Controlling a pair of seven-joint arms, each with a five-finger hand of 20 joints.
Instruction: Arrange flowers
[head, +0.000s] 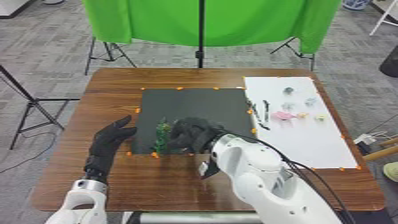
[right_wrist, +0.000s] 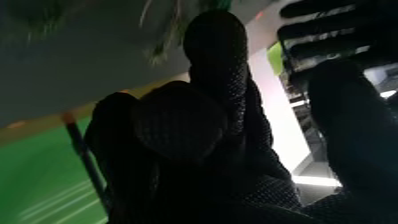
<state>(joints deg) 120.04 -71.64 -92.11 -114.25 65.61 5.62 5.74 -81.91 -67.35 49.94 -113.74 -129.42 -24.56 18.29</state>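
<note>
My left hand (head: 110, 136) is open over the left part of the table, just off the black mat's left edge. A green leafy sprig (head: 163, 132) is on the left part of the black mat (head: 200, 97), between my hands. Right beside it is my right hand (head: 194, 132); whether it touches the sprig is unclear. In the right wrist view, my right hand (right_wrist: 182, 120) hides part of the greenery (right_wrist: 160, 50), and my left hand (right_wrist: 333, 32) is farther off. A pink flower (head: 282, 115) and a small yellow flower (head: 320, 117) lie on the white sheet (head: 306, 147).
Dark thin stems (head: 265, 111) lie near the white sheet's left side, and small grey-blue pieces (head: 288, 91) lie farther back. Orange tape holds the mat and sheet to the brown table (head: 120, 95). A green cloth (head: 160, 22) hangs behind the table.
</note>
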